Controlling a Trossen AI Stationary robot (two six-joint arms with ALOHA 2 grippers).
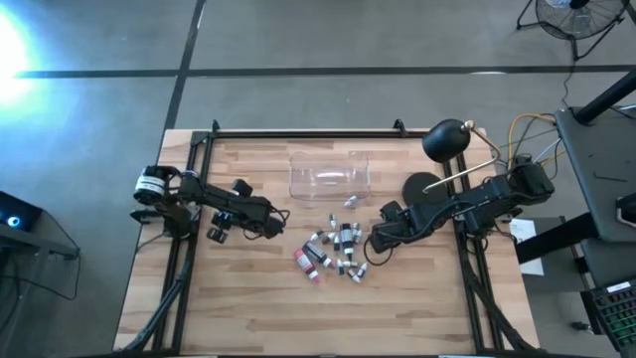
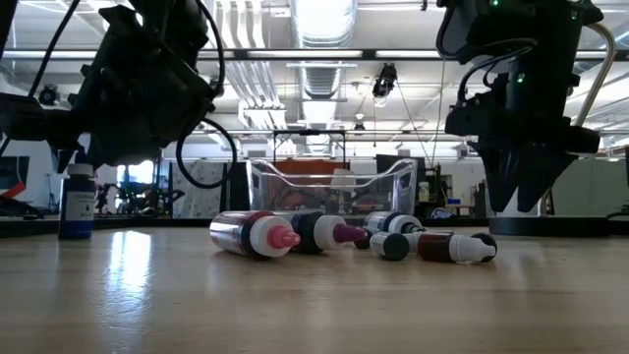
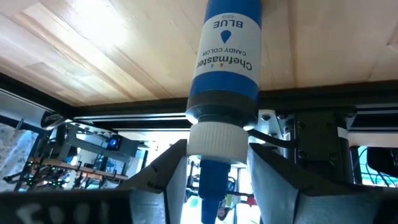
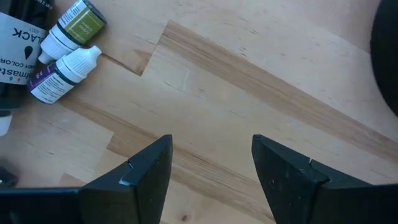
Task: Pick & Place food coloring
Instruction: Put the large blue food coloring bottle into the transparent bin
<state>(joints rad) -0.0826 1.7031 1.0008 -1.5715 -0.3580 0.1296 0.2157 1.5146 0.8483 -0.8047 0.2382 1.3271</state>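
Some dozen food coloring bottles [image 1: 333,249] lie tipped in a loose heap mid-desk [image 1: 248,308], just in front of the clear plastic box [image 1: 329,176]. One blue bottle [image 3: 225,68] stands upright apart from the heap, on the left, with the left end effector [image 3: 217,180] closed on its white cap, fingers [image 3: 163,177] pressing it from both sides. The right end effector [image 4: 211,168] hangs released over bare wood beside the heap. These bottles look light, stiff plastic, smooth and round (likely to roll or squirt out sideways). Best taken across the labelled body, not the tapering nozzle.
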